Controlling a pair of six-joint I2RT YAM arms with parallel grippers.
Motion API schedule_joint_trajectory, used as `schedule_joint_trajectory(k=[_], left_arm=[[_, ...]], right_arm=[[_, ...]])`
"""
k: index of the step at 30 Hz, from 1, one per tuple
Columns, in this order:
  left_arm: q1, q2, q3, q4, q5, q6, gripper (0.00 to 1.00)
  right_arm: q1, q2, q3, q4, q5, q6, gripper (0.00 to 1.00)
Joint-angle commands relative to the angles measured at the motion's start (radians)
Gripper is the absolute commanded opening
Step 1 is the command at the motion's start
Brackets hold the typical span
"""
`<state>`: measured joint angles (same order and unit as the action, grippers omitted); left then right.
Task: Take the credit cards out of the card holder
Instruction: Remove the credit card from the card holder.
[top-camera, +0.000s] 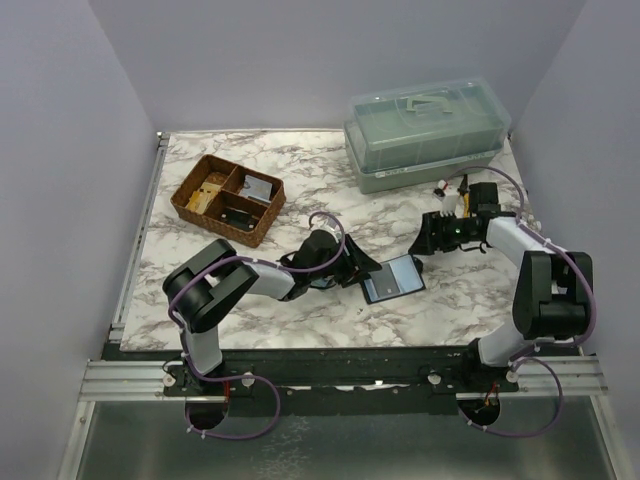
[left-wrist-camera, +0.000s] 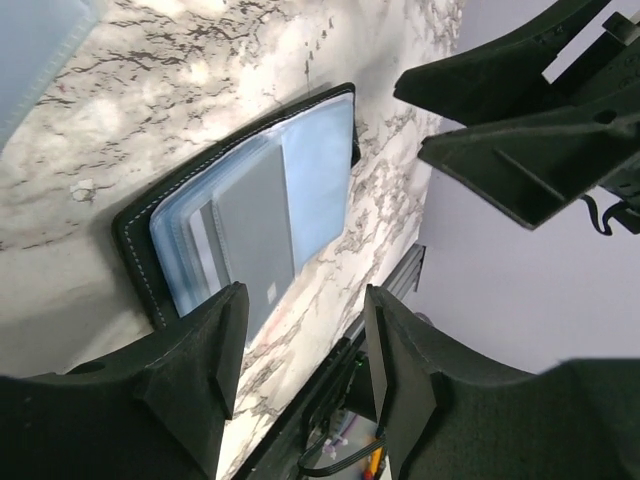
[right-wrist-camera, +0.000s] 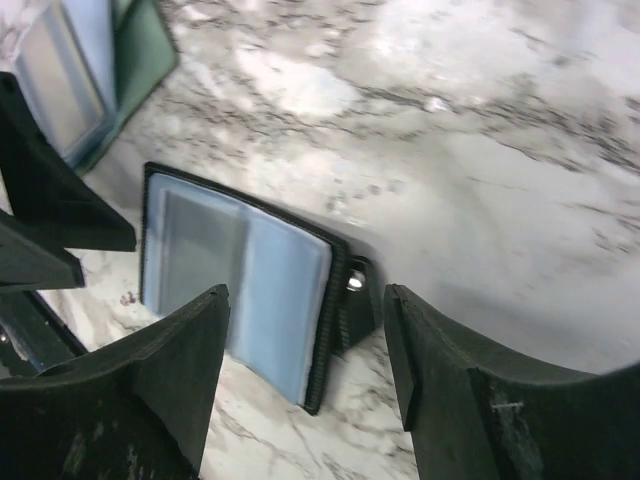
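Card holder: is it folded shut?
No, the card holder lies open on the marble table, its blue-grey inside facing up.

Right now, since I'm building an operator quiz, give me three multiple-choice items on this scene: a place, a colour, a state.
1. Where is the card holder? A in the wicker tray; B on the table between left gripper and right gripper; C on the plastic box.
2. Its cover colour? A black; B red; C white.
3. Its state? A shut; B open; C standing upright.
Answers: B, it lies on the table between them; A, its rim is black; B, blue-grey inside faces up.
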<state>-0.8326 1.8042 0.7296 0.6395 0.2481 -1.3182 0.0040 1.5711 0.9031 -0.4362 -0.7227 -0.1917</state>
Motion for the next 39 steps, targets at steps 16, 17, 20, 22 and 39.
schedule_joint_trajectory(k=[16,17,20,22,39], left_arm=[[-0.004,0.068,0.043,-0.023,-0.004,0.067,0.54],[-0.004,0.071,0.046,-0.023,-0.005,0.065,0.54],[-0.003,0.077,0.043,-0.024,-0.018,0.054,0.53],[-0.003,0.079,0.041,-0.024,-0.022,0.042,0.52],[0.000,-0.013,0.012,-0.019,-0.011,0.079,0.54]], right_arm=[[-0.040,0.203,0.078,-0.115,-0.242,-0.100,0.51],[-0.038,0.205,0.077,-0.116,-0.253,-0.100,0.47],[-0.036,0.216,0.082,-0.119,-0.275,-0.099,0.39],[-0.036,0.220,0.084,-0.120,-0.280,-0.101,0.31],[-0.035,0.182,0.061,-0.091,-0.282,-0.087,0.00]])
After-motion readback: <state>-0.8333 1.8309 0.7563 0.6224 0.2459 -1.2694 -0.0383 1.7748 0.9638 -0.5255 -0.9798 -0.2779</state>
